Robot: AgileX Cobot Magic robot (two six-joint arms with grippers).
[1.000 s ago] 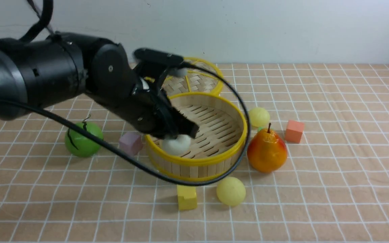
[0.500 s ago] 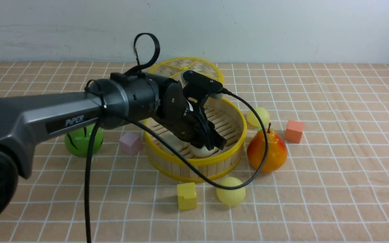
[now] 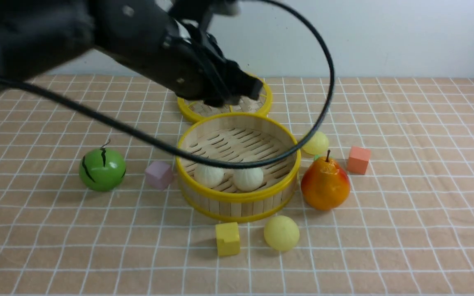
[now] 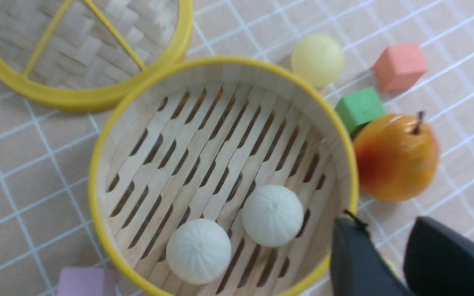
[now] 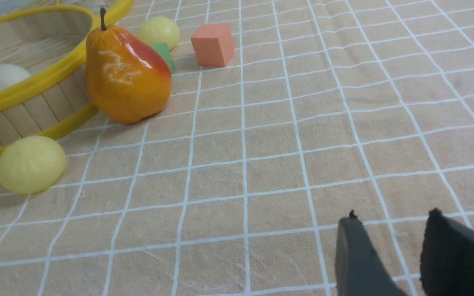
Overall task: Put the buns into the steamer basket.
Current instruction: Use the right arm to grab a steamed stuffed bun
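Observation:
The steamer basket [image 3: 237, 198] stands mid-table with two off-white buns [image 3: 208, 175] [image 3: 248, 178] side by side on its slatted floor. One pale yellow bun [image 3: 281, 233] lies on the cloth in front of the basket. Another [image 3: 315, 142] lies behind the pear. My left gripper [image 3: 241, 95] hangs above the basket's near side. In the left wrist view this gripper [image 4: 385, 224] is open by a narrow gap and holds nothing. My right gripper [image 5: 392, 218] is open and empty over bare cloth, well right of the pear. It does not show in the front view.
A flat woven lid [image 3: 257, 107] lies behind the basket. A pear [image 3: 325, 185] stands against the basket's right side, with a green cube [image 4: 359, 107] and an orange cube [image 3: 358, 160] near it. A watermelon ball [image 3: 102, 169], a purple cube [image 3: 159, 174] and a yellow cube [image 3: 227, 238] lie around.
The off-white bun that my left gripper carried now lies in the basket beside the other one. The left gripper let go of it, then rose.

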